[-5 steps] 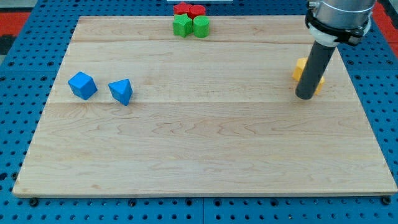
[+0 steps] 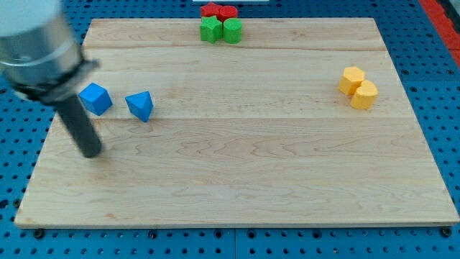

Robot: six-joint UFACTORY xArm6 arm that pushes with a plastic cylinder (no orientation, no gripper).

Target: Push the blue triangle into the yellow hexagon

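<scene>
blue triangle (image 2: 140, 106) | board (image 2: 237, 180), view's left | my tip (image 2: 91, 152) lower-left, apart | end effector: rod, holding nothing

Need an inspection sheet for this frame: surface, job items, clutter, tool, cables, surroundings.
Surface: wooden board, lying flat, no marks seen.
Job's things: blue triangle near the view's left; yellow hexagon near the view's right, touching a second yellow block.
Clutter: blue cube left of the triangle; two green blocks and two red blocks at the view's top.
Tool: no gripper; my tip is below the blue cube, touching no block.
Cables: nothing seen.
Surroundings: blue perforated base around the board.
</scene>
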